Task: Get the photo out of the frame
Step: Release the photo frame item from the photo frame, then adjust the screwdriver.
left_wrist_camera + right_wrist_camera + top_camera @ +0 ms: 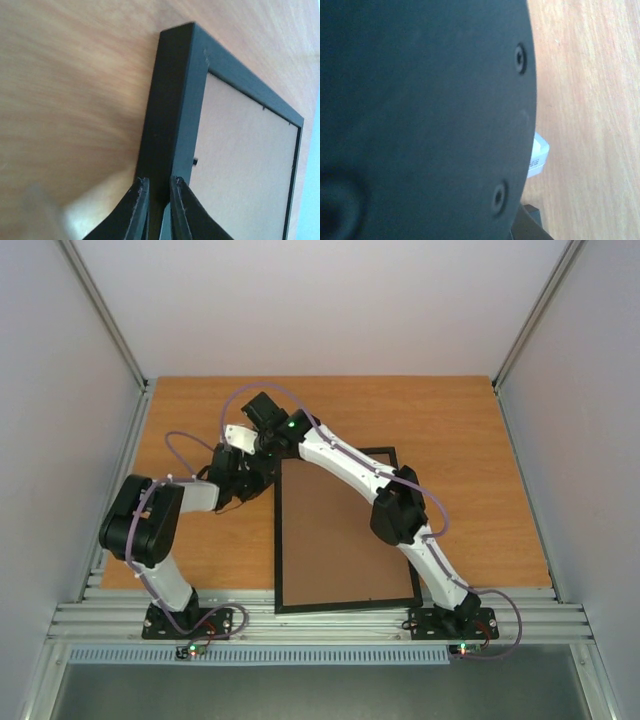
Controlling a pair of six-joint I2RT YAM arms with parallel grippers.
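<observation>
Jaws on your left arm [150, 525] are pinched almost shut on the left rail of the thin black rectangular picture frame [172, 100], just short of its far corner. The frame lies face-down on the wooden counter [470, 460], long axis running away from you, plain brown backing board [330, 540] up, so the photo is hidden, presumably under that board. Your right arm [340, 460] reaches over to that same corner, jaws shut, but its wrist view is blocked so you can't tell what they hold.
</observation>
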